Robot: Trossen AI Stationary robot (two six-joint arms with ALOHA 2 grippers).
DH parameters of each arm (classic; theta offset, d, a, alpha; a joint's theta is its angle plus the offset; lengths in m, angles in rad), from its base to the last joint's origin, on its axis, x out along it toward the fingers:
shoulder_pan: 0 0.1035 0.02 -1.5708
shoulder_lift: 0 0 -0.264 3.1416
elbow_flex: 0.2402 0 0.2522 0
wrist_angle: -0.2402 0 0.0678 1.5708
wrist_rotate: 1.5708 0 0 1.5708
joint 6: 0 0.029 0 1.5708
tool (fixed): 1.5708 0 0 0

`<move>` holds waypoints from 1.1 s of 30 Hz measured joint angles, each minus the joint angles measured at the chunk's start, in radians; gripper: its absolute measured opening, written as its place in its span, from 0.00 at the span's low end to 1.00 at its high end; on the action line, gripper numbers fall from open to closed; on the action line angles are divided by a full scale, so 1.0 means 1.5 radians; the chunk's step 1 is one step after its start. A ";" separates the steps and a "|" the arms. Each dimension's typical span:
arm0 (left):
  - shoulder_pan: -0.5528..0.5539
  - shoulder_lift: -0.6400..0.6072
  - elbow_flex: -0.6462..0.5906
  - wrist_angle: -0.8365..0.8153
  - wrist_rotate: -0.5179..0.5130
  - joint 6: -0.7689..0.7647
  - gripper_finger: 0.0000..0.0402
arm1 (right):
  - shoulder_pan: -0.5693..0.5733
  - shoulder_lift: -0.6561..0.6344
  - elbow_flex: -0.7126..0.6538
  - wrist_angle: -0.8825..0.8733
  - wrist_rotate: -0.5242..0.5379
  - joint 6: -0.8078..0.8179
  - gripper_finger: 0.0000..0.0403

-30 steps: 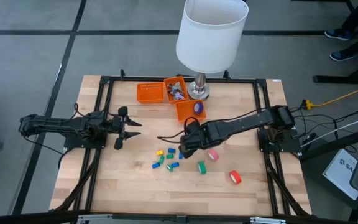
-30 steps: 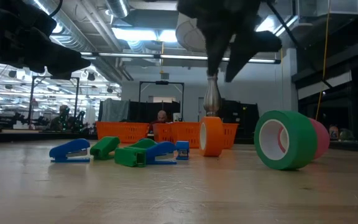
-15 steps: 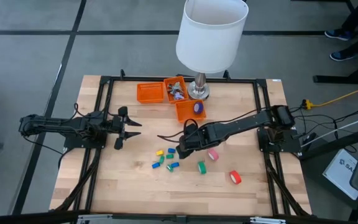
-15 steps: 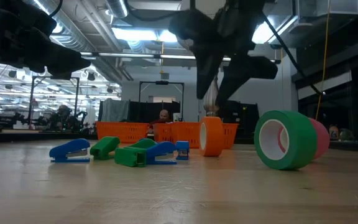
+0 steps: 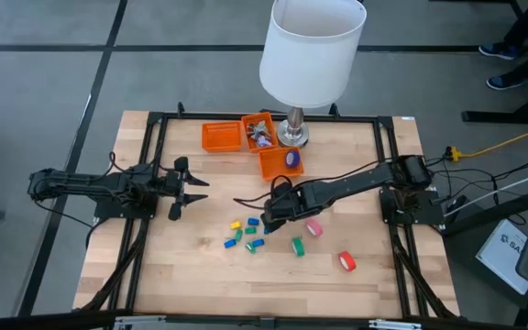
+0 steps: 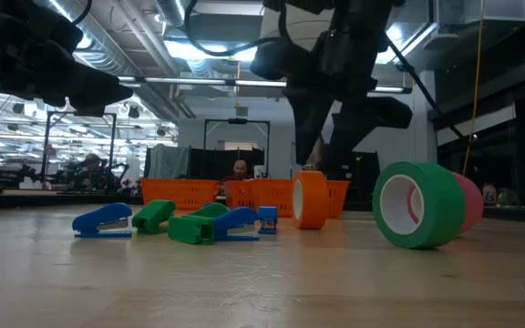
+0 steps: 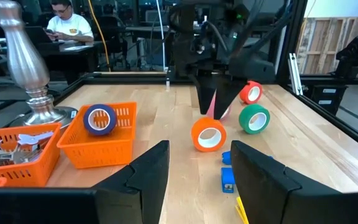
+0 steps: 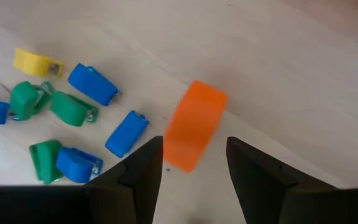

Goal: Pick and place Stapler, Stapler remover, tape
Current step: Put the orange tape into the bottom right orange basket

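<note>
An orange tape roll (image 8: 194, 124) stands on its rim on the wooden table; it also shows in the low view (image 6: 310, 199) and in the left wrist view (image 7: 208, 135). My right gripper (image 8: 194, 186) is open just above it, pointing down, one finger on either side of the roll without touching it; it also shows in the high view (image 5: 271, 215). A green roll (image 5: 297, 246), a pink roll (image 5: 314, 227) and a red roll (image 5: 346, 261) lie to the right and near. A blue roll (image 7: 99, 118) sits in an orange basket (image 7: 120, 144). My left gripper (image 5: 191, 188) is open and empty at the table's left.
Several small blue, green and yellow staplers (image 5: 244, 234) lie just left of the orange roll. Three orange baskets (image 5: 221, 137) and a lamp's base (image 5: 292, 136) stand at the far edge, under a white shade (image 5: 312, 55). People sit in the room behind.
My right gripper has come down toward the orange roll, its fingers now on either side of the roll's top. The roll has stayed where it was.
</note>
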 joint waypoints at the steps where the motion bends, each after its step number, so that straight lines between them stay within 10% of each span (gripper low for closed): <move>1: 0.000 0.000 0.000 0.000 0.000 0.000 0.42 | -0.002 0.004 0.000 0.005 0.000 0.000 0.45; 33: 0.000 0.012 0.000 0.002 0.001 0.000 0.42 | -0.035 0.112 0.003 0.029 -0.048 -0.108 0.45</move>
